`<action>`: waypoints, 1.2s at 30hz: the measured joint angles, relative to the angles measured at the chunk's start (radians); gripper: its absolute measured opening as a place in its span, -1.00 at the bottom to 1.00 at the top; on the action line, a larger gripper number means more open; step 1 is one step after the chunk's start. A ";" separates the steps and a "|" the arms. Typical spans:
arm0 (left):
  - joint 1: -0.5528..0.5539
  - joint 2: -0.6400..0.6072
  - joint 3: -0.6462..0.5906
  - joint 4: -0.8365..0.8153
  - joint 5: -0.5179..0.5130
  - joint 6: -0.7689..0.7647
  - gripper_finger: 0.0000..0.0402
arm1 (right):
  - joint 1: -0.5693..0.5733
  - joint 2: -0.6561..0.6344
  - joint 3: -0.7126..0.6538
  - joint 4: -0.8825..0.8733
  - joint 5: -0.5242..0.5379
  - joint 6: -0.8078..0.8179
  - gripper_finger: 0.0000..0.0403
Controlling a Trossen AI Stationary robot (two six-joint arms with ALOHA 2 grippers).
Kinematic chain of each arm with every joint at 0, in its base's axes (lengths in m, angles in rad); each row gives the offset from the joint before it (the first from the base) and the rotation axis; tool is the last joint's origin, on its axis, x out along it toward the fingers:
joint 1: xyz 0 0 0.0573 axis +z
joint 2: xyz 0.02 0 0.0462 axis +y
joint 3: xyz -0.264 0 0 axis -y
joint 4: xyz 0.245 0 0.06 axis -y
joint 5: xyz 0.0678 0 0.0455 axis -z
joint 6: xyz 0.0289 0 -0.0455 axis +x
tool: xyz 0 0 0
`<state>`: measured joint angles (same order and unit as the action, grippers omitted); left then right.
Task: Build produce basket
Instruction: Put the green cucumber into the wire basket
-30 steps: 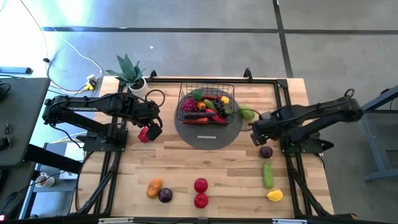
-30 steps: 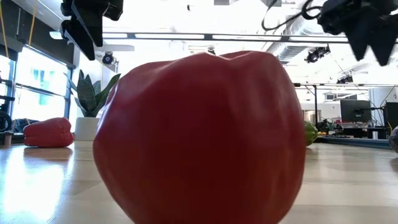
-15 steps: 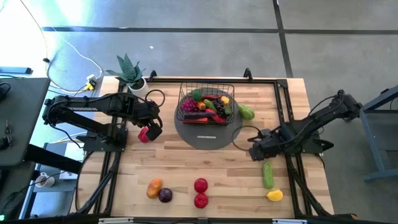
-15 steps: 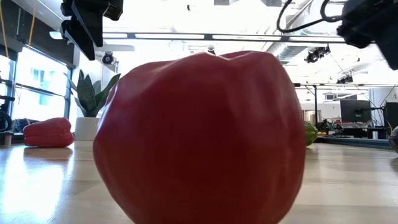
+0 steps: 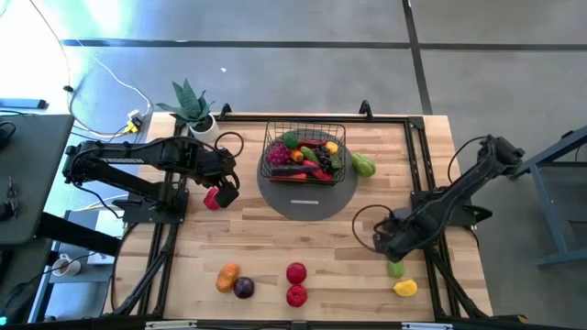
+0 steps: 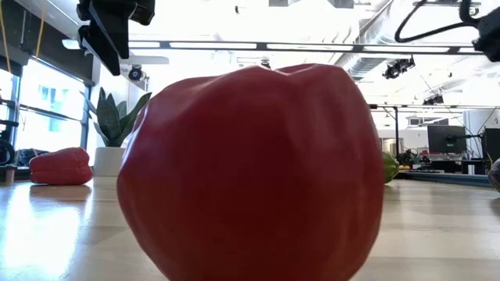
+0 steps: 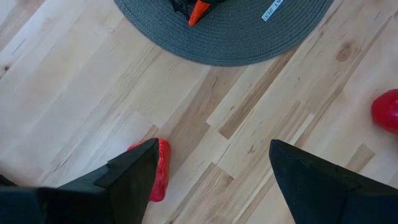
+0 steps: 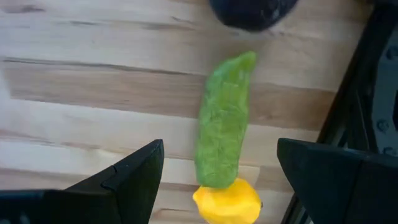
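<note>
While the basket [image 5: 305, 152] sits part-filled on the grey mat [image 5: 306, 194] near the table's far edge, the right gripper [image 5: 389, 246] hovers with fingers spread above the green cucumber [image 8: 223, 122] near the table's right edge, lined up to straddle it. A yellow lemon [image 8: 227, 200] touches the cucumber's end. The left gripper [image 5: 227, 184] waits, fingers apart, over a red pepper [image 5: 212, 198] left of the mat

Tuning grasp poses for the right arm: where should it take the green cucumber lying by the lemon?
Probably mid-body, from straight above. The cucumber lies flat on the table, long and narrow, so the pads should close across its width. Avoid the end beside the lemon and the end near the dark purple fruit. The right pincer is open above it.
</note>
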<state>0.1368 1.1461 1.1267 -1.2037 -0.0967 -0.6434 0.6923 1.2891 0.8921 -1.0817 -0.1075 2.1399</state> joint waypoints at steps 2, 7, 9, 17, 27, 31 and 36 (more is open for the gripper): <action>0.000 0.000 0.000 0.001 0.000 0.000 0.47 | 0.010 0.033 0.000 0.012 -0.021 0.024 0.47; 0.000 0.000 0.000 0.001 0.000 0.000 0.47 | 0.031 0.124 0.000 0.053 -0.030 0.062 0.47; 0.000 0.000 0.000 0.002 0.000 0.000 0.47 | 0.035 0.159 0.000 0.078 -0.042 0.062 0.47; 0.000 0.000 0.000 0.002 0.001 0.001 0.47 | 0.054 0.302 0.000 0.118 -0.086 0.054 0.47; 0.000 0.000 0.000 0.017 0.002 0.019 0.47 | 0.061 0.370 0.000 0.149 -0.102 0.032 0.31; 0.000 0.000 0.000 0.035 0.002 0.019 0.47 | 0.061 0.375 0.000 0.157 -0.103 0.018 0.03; 0.000 0.000 0.000 0.048 0.002 0.019 0.47 | 0.061 0.373 0.001 0.187 -0.111 -0.008 -0.32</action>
<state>0.1368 1.1461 1.1267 -1.1553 -0.0952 -0.6242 0.7536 1.6625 0.8926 -0.8945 -0.2184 2.1314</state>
